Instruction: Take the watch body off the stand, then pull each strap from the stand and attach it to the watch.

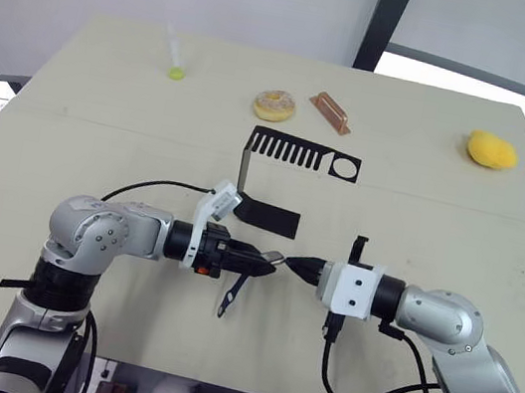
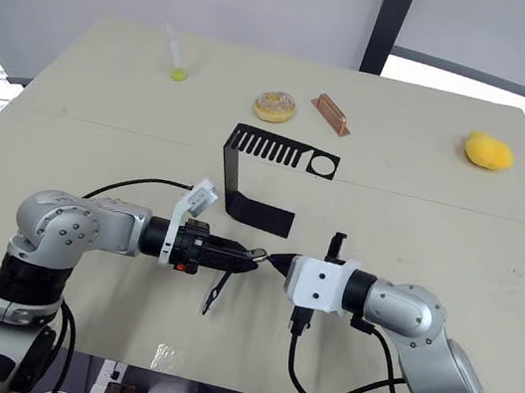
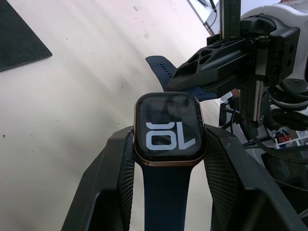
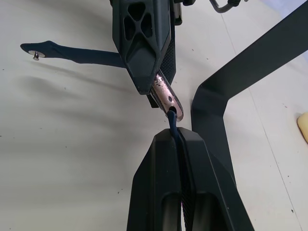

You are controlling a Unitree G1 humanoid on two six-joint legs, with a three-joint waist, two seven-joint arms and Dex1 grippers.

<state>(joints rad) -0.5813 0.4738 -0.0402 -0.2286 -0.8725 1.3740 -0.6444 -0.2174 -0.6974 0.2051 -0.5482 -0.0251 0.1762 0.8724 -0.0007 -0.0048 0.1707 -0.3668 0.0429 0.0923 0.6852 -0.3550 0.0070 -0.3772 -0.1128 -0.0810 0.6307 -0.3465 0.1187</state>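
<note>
Now left claw [image 3: 168, 187] clamps watch body [image 3: 168, 129]; right claw [image 4: 182, 144] pinches strap [image 4: 174, 126]

The stand [image 1: 275, 183] rises just beyond both claws; bare table [image 1: 99, 149] lies left and right.

1 watch body [image 3: 167, 129], 2 straps [image 3: 162, 192] [image 3: 166, 72], 1 stand [image 1: 283, 165], 1 donut [image 1: 274, 106], 1 lemon [image 1: 492, 150], 1 copper bar [image 1: 330, 112].
</note>
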